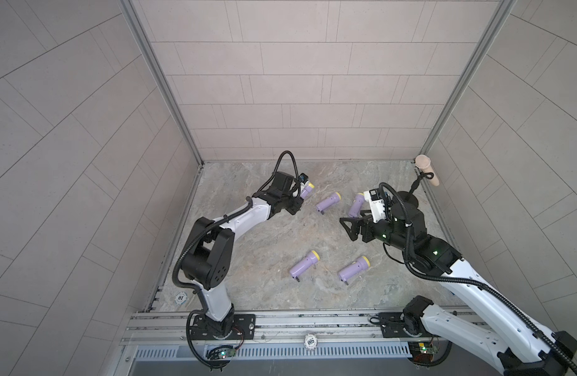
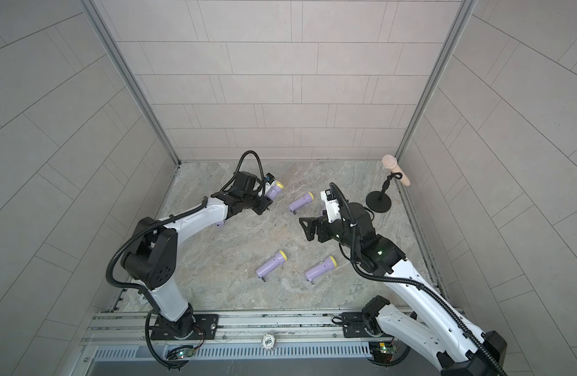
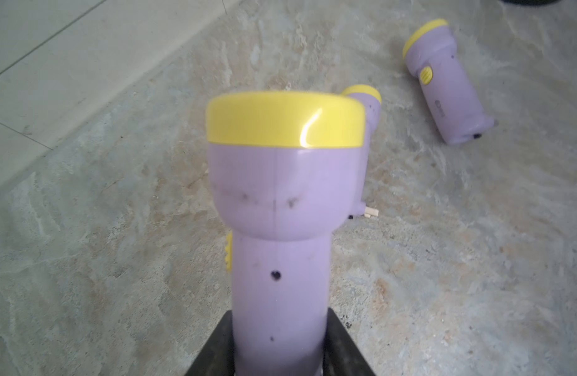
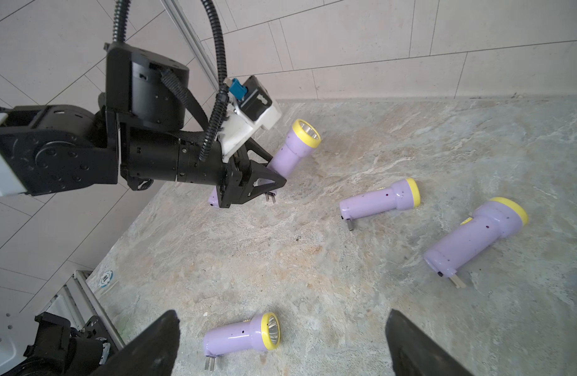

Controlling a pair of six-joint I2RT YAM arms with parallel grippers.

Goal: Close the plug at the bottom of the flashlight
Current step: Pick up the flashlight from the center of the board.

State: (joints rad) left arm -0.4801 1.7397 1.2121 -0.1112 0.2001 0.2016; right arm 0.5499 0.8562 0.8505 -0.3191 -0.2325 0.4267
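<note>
Left tool (image 1: 297, 201), in both top views, is closed narrow on the handle of a lilac plastic flashlight with a yellow rim (image 1: 306, 190). It holds the flashlight off the marble-patterned bench (image 1: 264, 234), head pointing out past the fingertips. Right tool (image 1: 347, 230) hangs well apart from it, spread wide and empty, facing the left tool. Other lilac flashlights (image 1: 328, 201) lie on the bench, one of them between the two tools.

From the left wrist, the left tool (image 3: 277, 353) grips the flashlight (image 3: 280, 195) low on its smooth, round barrel. The base and its plug are out of sight behind the fingers.

From the right wrist, the right tool (image 4: 282, 314) shows both fingers wide apart with nothing between them. A pair of metal plug prongs (image 4: 271, 197) sticks out just beneath the left tool (image 4: 271, 171). They appear to belong to the held flashlight (image 4: 293, 146) and to be folded out.

The main risk, as I judge it, is that the prongs sit so close under the left tool. The right tool, coming in to fold them, could strike those fingers instead. A push on the prongs could also twist or slide the smooth barrel, since only one narrow band of it is gripped. On a low approach, the right tool might knock the flashlight lying between the tools.
</note>
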